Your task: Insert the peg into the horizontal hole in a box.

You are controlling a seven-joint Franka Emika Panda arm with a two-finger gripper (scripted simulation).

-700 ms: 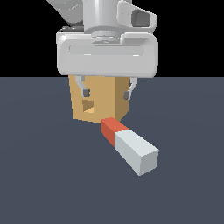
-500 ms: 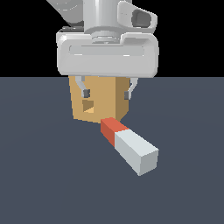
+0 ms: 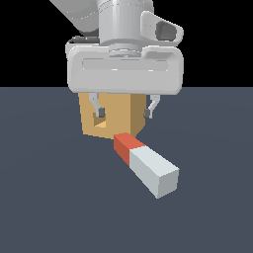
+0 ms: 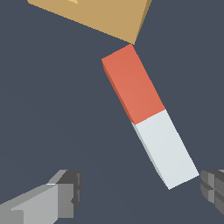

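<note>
The peg (image 3: pixel 146 164) lies flat on the dark floor, its red-orange end next to a corner of the tan box (image 3: pixel 118 116) and its grey-white end pointing away from it. In the wrist view the peg (image 4: pixel 148 118) lies slantwise, with the box (image 4: pixel 100 15) at the picture's edge. My gripper (image 3: pixel 124 112) hangs open and empty above the peg's red end, in front of the box. Its fingers (image 4: pixel 65 192) stand wide apart, to either side of the white end and clear of it. The hole (image 3: pixel 97 118) is a small dark square in the box's face, partly behind one finger.
Plain dark grey floor all round. Nothing else lies on it.
My gripper has moved down a little towards the peg, still open. Peg and box have not moved.
</note>
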